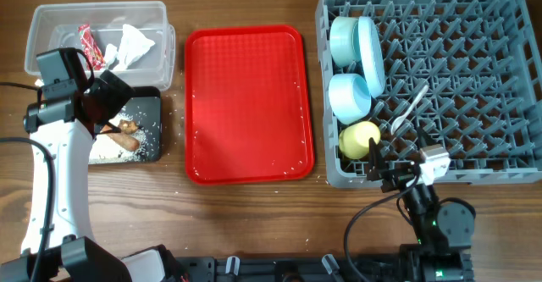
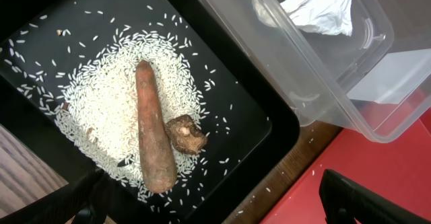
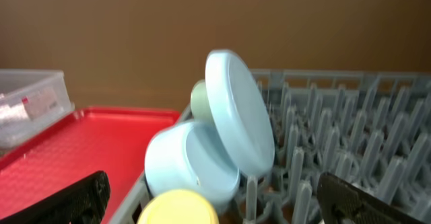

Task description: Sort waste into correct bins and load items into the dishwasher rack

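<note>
A flat red tray (image 1: 248, 104) with a raised rim lies on the wooden tabletop (image 1: 254, 223), to the right of the left end effector (image 1: 114, 96). It sits ahead and left of the right end effector (image 1: 381, 168). Bare wood shows around it.

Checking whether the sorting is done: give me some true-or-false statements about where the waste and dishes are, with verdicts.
1. The carrot-like stick lies on rice in the black tray. True.
2. The red wrapper lies on the red tray. False: it is in the clear tub.
3. The yellow cup sits in the rack. True.
4. The white spoon lies in the black tray. False: it is in the rack.
5. The left gripper holds the food scrap. False: it is open; the food scrap lies loose.
</note>
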